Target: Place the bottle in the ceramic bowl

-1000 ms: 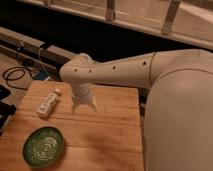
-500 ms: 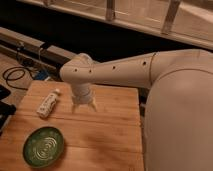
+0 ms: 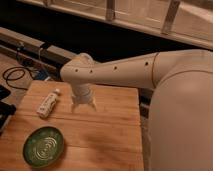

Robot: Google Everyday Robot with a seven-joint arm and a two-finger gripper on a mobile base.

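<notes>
Fingers (image 3: 75,105) spread, empty; gripper (image 3: 84,107) hung mid-frame over table (image 3: 112,127), bottle (image 3: 48,103) just left, bowl (image 3: 43,146) lower left.

A wooden table (image 3: 112,132) carries a white bottle (image 3: 48,103) lying flat near its far left corner and a green bowl (image 3: 43,146) at the near left corner. The hand (image 3: 83,106) hangs over the far middle, spread and empty.

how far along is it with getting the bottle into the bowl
Nothing done yet: the small white plastic bottle lies on the wooden table, outside the round dark green ceramic bowl. In hand: the gripper hangs beside the bottle, fingers open and empty. Left: grasp, lift, carry to the bowl, release.
</notes>
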